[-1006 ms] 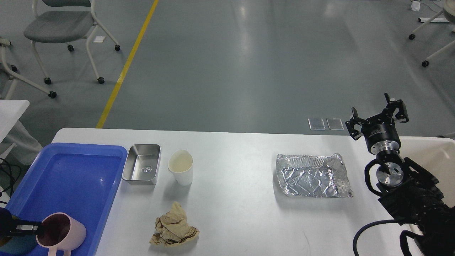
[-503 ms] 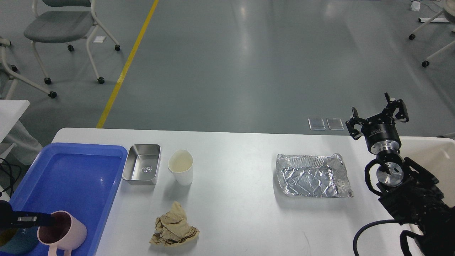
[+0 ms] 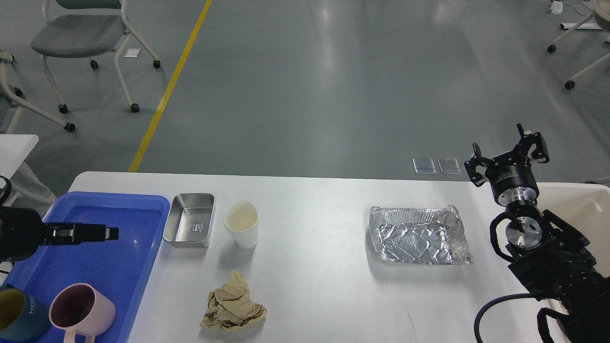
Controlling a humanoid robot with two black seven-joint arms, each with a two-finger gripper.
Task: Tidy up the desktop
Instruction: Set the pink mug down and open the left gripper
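The white desktop [image 3: 314, 286] fills the lower view. On it stand a steel box [image 3: 189, 226], a white paper cup [image 3: 242, 224], a crumpled brown paper [image 3: 233, 306] and a crumpled foil tray [image 3: 419, 236]. A pink mug [image 3: 81, 310] and a dark teal mug [image 3: 16, 318] stand in the blue tray [image 3: 119, 267] at the left. My left gripper [image 3: 110, 233] hovers over the blue tray, above and apart from the pink mug; seen side-on, its fingers cannot be told apart. My right gripper [image 3: 506, 151] is open and empty, raised at the far right edge.
A cream bin [image 3: 584, 209] stands at the right behind my right arm. Wheeled chairs [image 3: 81, 33] stand on the grey floor beyond the table. A second white table edge [image 3: 14, 147] shows at the far left.
My left gripper let go of the pink mug's rim and moved up and away over the blue tray. The mug now stands free in the tray. The right arm has not moved.
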